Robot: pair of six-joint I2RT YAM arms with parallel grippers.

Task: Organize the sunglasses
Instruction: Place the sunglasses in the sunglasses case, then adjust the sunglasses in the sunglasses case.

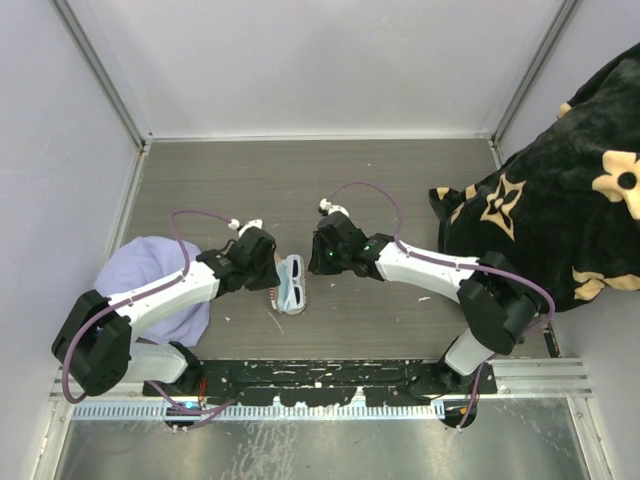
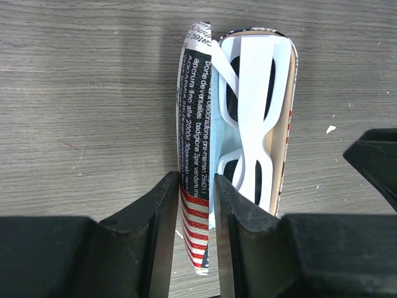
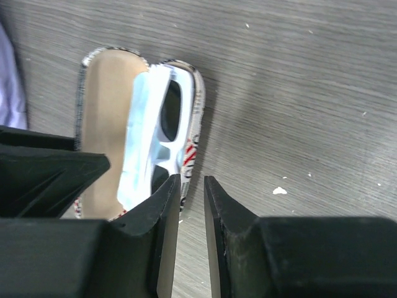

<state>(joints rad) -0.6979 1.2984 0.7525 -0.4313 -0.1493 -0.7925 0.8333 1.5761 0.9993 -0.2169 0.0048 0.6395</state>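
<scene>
The sunglasses (image 1: pixel 294 280), white-framed with dark lenses, lie in an open flag-patterned case (image 1: pixel 284 300) at mid-table between my two grippers. In the left wrist view the sunglasses (image 2: pixel 257 124) rest on a light blue cloth (image 2: pixel 217 146), and the case's raised left flap (image 2: pixel 197 112) stands between my left gripper's (image 2: pixel 195 177) fingers with a slim gap beside it. My left gripper (image 1: pixel 274 272) is narrowly open. My right gripper (image 3: pixel 191 180) is narrowly open at the case's right rim (image 3: pixel 193 133), beside the sunglasses (image 3: pixel 162 124); table shows between its fingers. From above, my right gripper (image 1: pixel 312 268) is beside the case.
A lavender cloth (image 1: pixel 150 290) lies under the left arm at the table's left side. A black blanket with tan flowers (image 1: pixel 560 210) is heaped at the right. Grey walls close in the table at the back and sides.
</scene>
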